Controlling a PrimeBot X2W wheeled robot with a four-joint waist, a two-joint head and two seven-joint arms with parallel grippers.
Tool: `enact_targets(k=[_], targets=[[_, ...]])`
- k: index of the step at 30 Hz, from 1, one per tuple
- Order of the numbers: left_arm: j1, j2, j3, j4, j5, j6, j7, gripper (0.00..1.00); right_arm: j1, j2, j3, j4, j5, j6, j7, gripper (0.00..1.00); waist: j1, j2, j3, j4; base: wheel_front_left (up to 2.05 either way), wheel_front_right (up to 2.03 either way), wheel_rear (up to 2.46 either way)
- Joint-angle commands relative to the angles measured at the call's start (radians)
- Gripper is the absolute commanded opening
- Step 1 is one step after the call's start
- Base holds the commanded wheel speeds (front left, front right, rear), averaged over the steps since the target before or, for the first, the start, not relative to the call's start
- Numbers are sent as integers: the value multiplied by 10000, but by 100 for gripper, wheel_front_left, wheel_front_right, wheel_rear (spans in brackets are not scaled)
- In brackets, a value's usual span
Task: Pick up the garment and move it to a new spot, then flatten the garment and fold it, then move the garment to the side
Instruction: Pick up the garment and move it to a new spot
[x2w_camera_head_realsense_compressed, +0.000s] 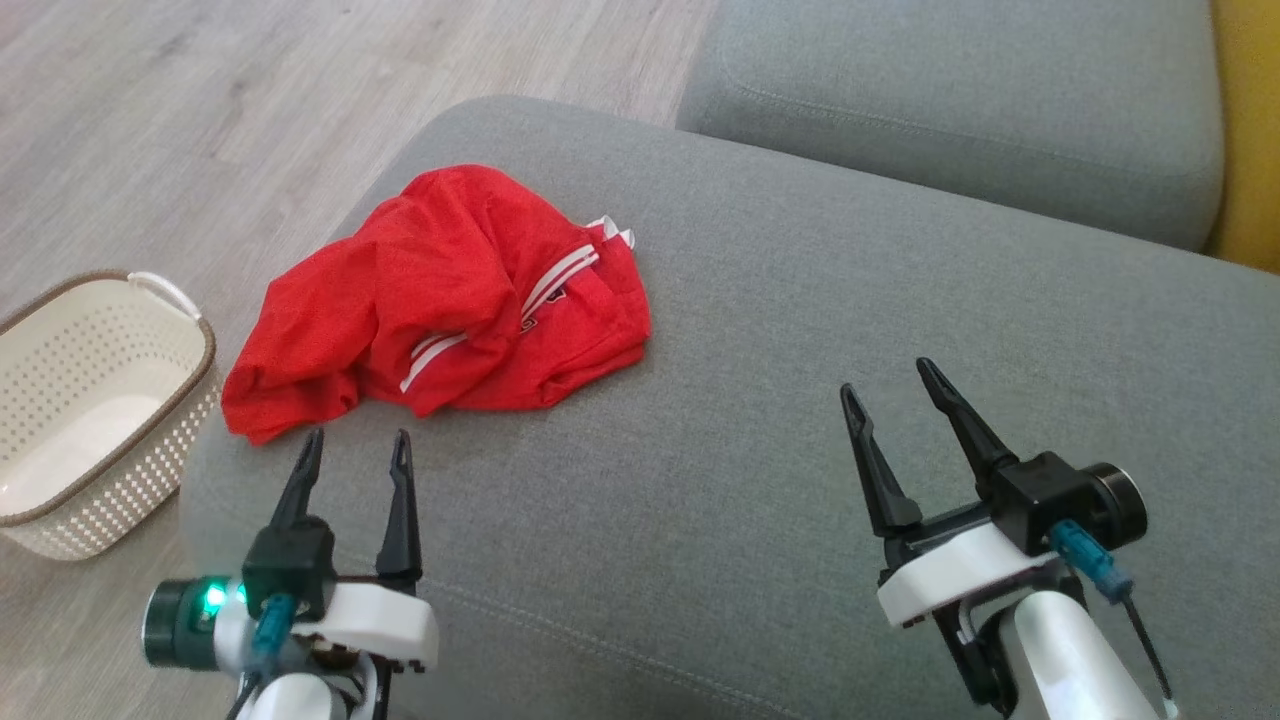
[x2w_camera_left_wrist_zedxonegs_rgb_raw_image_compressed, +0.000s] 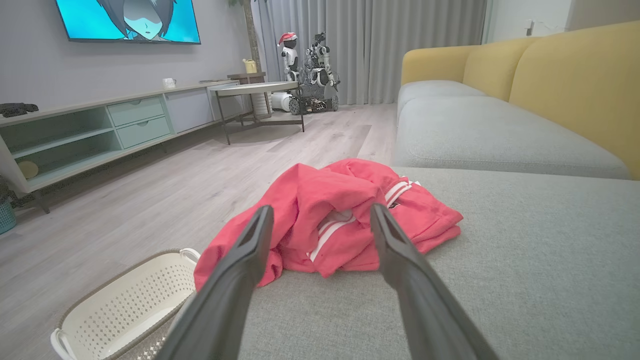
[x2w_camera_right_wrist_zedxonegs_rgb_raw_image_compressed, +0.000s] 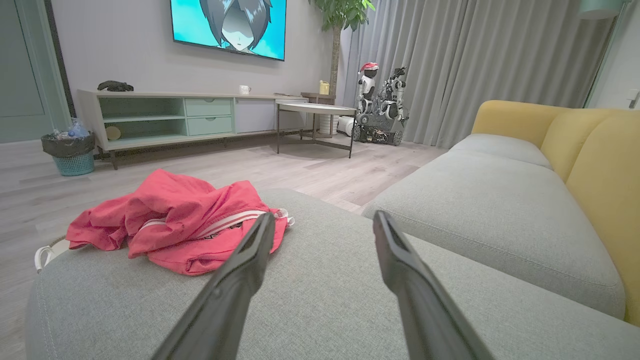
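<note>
Spanning the scene, a grey sofa seat (x2w_camera_head_realsense_compressed: 800, 350) carries a crumpled red garment with white stripes (x2w_camera_head_realsense_compressed: 440, 300). It lies just ahead of the left pincer (x2w_camera_head_realsense_compressed: 357, 440) and well off to the left of the right pincer (x2w_camera_head_realsense_compressed: 885, 377). Both pincers stand wide and empty. The left would best reach forward and pinch a thick fold.

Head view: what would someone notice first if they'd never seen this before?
The bright red garment jumps out first, lying crumpled near the left edge of the grey sofa cushion. Next come the dark-fingered grippers low in the picture, both open and empty: the left gripper is close to the cloth and the right gripper is further off. A white basket stands on the floor at the left.
</note>
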Motion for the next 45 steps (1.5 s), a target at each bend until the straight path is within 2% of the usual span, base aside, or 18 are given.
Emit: enact_targets(k=[1, 10, 15, 20, 27, 32, 40, 41, 45], targets=[[-346, 69, 424, -359, 48, 33, -88, 100, -208, -53, 212, -283, 134, -7, -105, 100, 0, 0, -24, 1, 0, 0, 0], [-444, 226, 873, -437, -95, -92, -88, 100, -224, -53, 278, -428, 224, -7, -125, 100, 0, 0, 108, -437, 0, 0, 0], [-863, 331, 1195, -185, -348, -288, -88, 100, -356, -53, -15, -723, 51, -7, -10, 100, 0, 0, 688, -806, 0, 0, 0], [-1650, 629, 1467, 833, -779, -727, 44, 100, -473, -53, -279, -1087, -151, -7, 133, 100, 0, 0, 1255, -1118, 0, 0, 0], [-3859, 1401, 1942, 2834, -1382, -1337, 1131, 100, -714, -53, -597, -1842, -549, -7, 443, 100, 0, 0, 2365, -1588, 0, 0, 0], [-5177, 1774, 2132, 4360, -1614, -1484, 1670, 100, -874, -52, -601, -2122, -733, -7, 565, 100, 0, 0, 2883, -1863, 0, 0, 0], [-6426, 2097, 2213, 6354, -1793, -1607, 1769, 99, -1013, -52, -568, -2254, -762, -7, 578, 100, 0, 0, 3205, -2196, 0, 0, 0], [-6534, 2113, 2196, 6573, -1798, -1623, 1774, 0, -1012, -52, -572, -2259, -769, -7, 575, 100, 0, 0, 3218, -2214, 0, 0, 0], [-6903, 2164, 2141, 6986, -1765, -1611, 1271, 0, -1035, -52, -607, -2223, -769, -7, 551, 100, 0, 0, 3189, -2262, 0, 0, 0]])
